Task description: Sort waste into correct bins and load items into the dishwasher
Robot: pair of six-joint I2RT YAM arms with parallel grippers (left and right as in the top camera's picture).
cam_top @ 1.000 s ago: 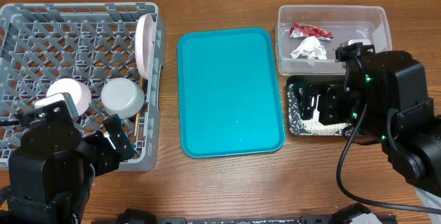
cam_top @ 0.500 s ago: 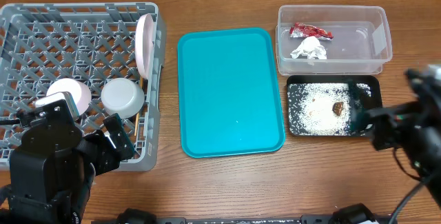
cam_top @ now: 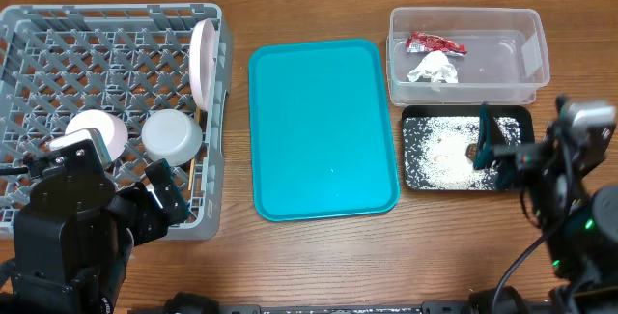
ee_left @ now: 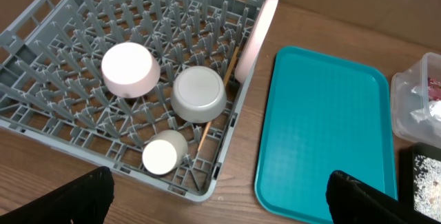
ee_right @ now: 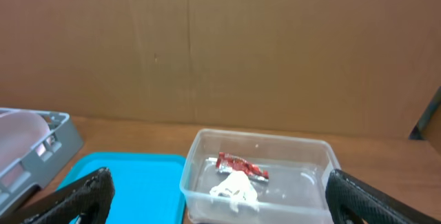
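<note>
The grey dish rack (cam_top: 39, 24) holds a standing white plate (cam_top: 203, 58), a white bowl (cam_top: 97, 130), a pale grey bowl (cam_top: 172, 135) and chopsticks (ee_left: 217, 107). The small white cup (ee_left: 164, 154) shows in the left wrist view. The clear tub (cam_top: 537, 63) holds the red wrapper (cam_top: 435, 42) and the paper wad (cam_top: 432, 67). The black tray (cam_top: 415, 113) holds rice grains (cam_top: 439, 155); the brown lump is mostly behind a finger. My left gripper (cam_top: 166, 193) is open over the rack's front right corner. My right gripper (cam_top: 494, 150) is open over the black tray's right end.
The flat teal serving tray (cam_top: 323, 130) lies between the rack and the two bins. A brown cardboard wall (ee_right: 220, 45) stands behind the table. Bare wooden table runs along the front edge.
My right arm has pulled back from over the black tray toward the right front, uncovering the rice grains. The left arm has not moved.
</note>
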